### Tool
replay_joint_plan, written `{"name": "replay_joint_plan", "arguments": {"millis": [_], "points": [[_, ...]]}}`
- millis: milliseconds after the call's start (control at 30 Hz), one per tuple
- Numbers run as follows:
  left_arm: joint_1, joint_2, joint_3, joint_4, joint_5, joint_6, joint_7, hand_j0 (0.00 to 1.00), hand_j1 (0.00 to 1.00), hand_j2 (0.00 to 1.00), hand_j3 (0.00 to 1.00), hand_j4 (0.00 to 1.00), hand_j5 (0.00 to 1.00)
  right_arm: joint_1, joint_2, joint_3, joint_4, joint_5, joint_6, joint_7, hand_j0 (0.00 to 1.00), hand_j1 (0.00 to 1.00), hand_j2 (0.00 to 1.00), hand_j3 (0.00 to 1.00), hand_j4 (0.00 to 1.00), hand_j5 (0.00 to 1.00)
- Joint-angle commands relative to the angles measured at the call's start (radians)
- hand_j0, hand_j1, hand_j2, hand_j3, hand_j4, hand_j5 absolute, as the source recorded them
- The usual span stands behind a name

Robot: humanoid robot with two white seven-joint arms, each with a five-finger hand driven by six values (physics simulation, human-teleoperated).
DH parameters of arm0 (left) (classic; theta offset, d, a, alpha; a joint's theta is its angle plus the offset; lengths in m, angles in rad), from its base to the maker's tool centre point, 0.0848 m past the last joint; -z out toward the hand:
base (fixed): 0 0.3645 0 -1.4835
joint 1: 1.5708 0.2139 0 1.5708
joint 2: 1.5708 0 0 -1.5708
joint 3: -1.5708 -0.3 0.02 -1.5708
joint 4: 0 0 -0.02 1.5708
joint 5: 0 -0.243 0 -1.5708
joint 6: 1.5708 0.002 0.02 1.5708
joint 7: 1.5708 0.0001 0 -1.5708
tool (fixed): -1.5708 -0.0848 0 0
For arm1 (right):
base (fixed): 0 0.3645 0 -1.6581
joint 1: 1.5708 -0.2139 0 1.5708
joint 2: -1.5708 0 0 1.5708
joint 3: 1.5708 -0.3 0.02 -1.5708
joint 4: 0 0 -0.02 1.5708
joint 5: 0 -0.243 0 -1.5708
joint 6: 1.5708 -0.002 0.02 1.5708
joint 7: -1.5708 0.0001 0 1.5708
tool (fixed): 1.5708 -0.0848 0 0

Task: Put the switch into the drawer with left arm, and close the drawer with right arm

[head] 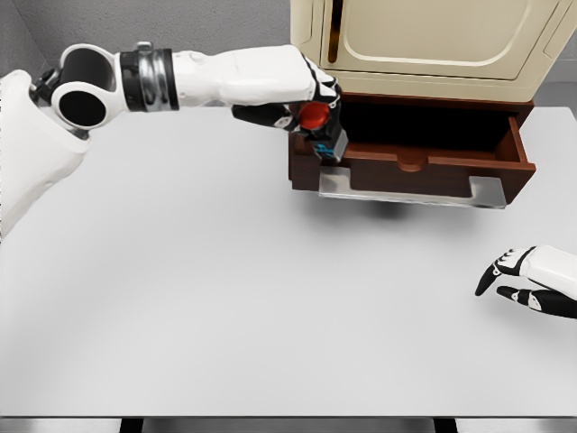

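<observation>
Left hand (302, 104): we see it clenched around the switch (323, 131), a dark block with a red round button on top and a blue mark on its side. Hand and switch hang over the left front corner of the open drawer (424, 167), the switch not yet inside. The drawer is brown wood, pulled out from under a cream cabinet (433, 41). Right hand (527, 281): fingers loosely spread, holding nothing, low over the white counter (225, 298) at the right edge, well apart from the drawer.
</observation>
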Motion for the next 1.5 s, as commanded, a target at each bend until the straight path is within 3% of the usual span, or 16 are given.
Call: {"name": "replay_joint_plan", "arguments": {"millis": [0,200,367,600,733,933,1000,1067,1267,1467], "points": [[-0.005,-0.011,0.002,0.008,0.008,0.003,0.001,0.35,0.35,0.35,0.35,0.35,0.35,0.000,-0.001,0.000,0.000,-0.008,0.003,0.000,0.50,0.50,0.50,0.50,0.50,0.50],[-0.034,-0.045,0.002,0.029,0.010,0.003,0.001,0.35,0.35,0.35,0.35,0.35,0.35,0.000,-0.001,0.000,0.000,-0.008,0.003,0.000,0.50,0.50,0.50,0.50,0.50,0.50],[-0.075,-0.122,-0.001,0.164,0.002,0.003,0.000,0.35,0.35,0.35,0.35,0.35,0.35,0.002,-0.001,0.000,0.000,-0.008,0.003,0.000,0.50,0.50,0.50,0.50,0.50,0.50],[-0.083,-0.229,-0.004,0.273,-0.007,0.003,-0.003,0.36,0.36,0.36,0.36,0.36,0.36,0.002,-0.001,0.000,0.000,-0.008,0.003,0.000,0.51,0.51,0.51,0.51,0.51,0.51],[-0.095,-0.313,-0.004,0.381,-0.068,0.003,-0.002,0.36,0.36,0.36,0.36,0.36,0.36,0.003,-0.001,0.000,0.000,-0.008,0.003,0.000,0.51,0.51,0.51,0.51,0.51,0.51],[-0.097,-0.333,-0.004,0.393,-0.068,0.003,-0.002,0.37,0.37,0.37,0.37,0.37,0.37,0.002,-0.001,0.000,0.000,-0.008,0.003,0.000,0.52,0.52,0.52,0.52,0.52,0.52],[-0.097,-0.335,-0.004,0.395,-0.067,0.003,0.000,0.40,0.40,0.40,0.40,0.40,0.40,0.000,-0.001,0.000,0.000,-0.008,0.003,0.000,0.52,0.52,0.52,0.52,0.52,0.52],[-0.097,-0.341,-0.003,0.393,-0.064,0.003,0.000,0.50,0.50,0.50,0.50,0.50,0.50,0.000,-0.001,0.000,0.000,-0.008,0.003,0.000,0.52,0.52,0.52,0.52,0.52,0.52],[-0.097,-0.341,-0.001,0.395,-0.061,0.003,0.001,0.68,0.68,0.68,0.68,0.68,0.68,0.002,-0.001,0.000,0.000,-0.008,0.003,0.000,0.52,0.52,0.52,0.52,0.52,0.52],[-0.097,-0.341,0.003,0.395,-0.058,0.003,0.003,0.81,0.81,0.81,0.81,0.81,0.81,0.002,-0.001,0.000,0.000,-0.008,0.003,0.000,0.52,0.52,0.52,0.52,0.52,0.52]]}}
